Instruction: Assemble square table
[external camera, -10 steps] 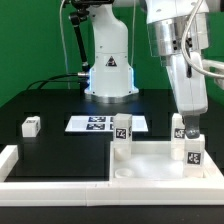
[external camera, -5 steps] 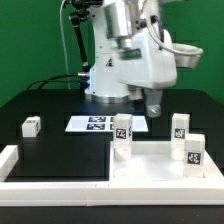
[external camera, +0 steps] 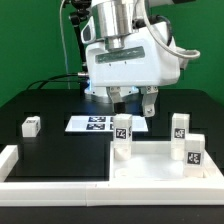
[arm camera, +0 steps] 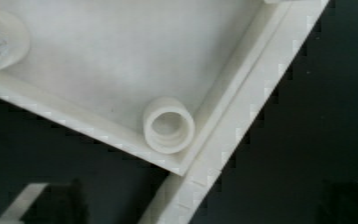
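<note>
Exterior view: gripper (external camera: 135,107) swung from right leg blocks (external camera: 180,125) toward marker board (external camera: 95,124).

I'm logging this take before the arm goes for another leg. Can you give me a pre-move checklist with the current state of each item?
1. Gripper empty, jaws apart: ok; nothing shows between the fingers.
2. Square table lying flat against the border rail: ok.
3. Three legs standing on the square table's corners, at and: ok as standing; how firmly they are seated, cannot tell.
4. Fourth leg lying loose on the table surface, apart from the rest: ok, nothing over it.
5. Open leg socket at the slab's corner: ok, empty in the wrist view.
</note>
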### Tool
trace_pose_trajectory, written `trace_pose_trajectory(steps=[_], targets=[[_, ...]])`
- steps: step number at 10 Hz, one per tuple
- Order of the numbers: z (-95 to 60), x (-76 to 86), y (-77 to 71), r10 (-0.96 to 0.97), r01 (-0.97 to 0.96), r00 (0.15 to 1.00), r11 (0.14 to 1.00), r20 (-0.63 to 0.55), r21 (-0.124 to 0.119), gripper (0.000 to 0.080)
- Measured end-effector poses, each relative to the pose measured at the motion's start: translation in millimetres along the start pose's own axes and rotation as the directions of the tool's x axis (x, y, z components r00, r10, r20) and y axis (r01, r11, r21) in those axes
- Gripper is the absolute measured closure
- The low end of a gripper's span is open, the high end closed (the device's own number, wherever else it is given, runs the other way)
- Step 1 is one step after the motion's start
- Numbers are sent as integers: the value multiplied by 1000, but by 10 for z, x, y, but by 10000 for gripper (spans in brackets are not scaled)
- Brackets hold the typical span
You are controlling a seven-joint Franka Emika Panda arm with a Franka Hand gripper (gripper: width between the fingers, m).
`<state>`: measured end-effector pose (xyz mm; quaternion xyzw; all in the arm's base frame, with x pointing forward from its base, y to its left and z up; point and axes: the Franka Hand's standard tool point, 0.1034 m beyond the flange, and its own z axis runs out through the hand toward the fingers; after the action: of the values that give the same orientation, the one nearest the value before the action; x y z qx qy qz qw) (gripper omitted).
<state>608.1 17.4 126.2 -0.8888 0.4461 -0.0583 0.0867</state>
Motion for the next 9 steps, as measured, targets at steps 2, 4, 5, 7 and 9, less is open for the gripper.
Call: trace_pose_trajectory(steps=[2, 4, 5, 7, 9], targets=[[17, 104, 210, -216, 216, 976, 976, -29, -1, 150], [6, 220, 784, -456, 455, 888, 890, -56, -26, 150], [47, 325, 1223, -583, 579, 810, 812, -61, -68, 150], [61, 586, 1862, -724, 718, 689, 687, -22, -113, 150], [50, 756, 2202, -841, 827, 540, 534, -14, -175, 150]])
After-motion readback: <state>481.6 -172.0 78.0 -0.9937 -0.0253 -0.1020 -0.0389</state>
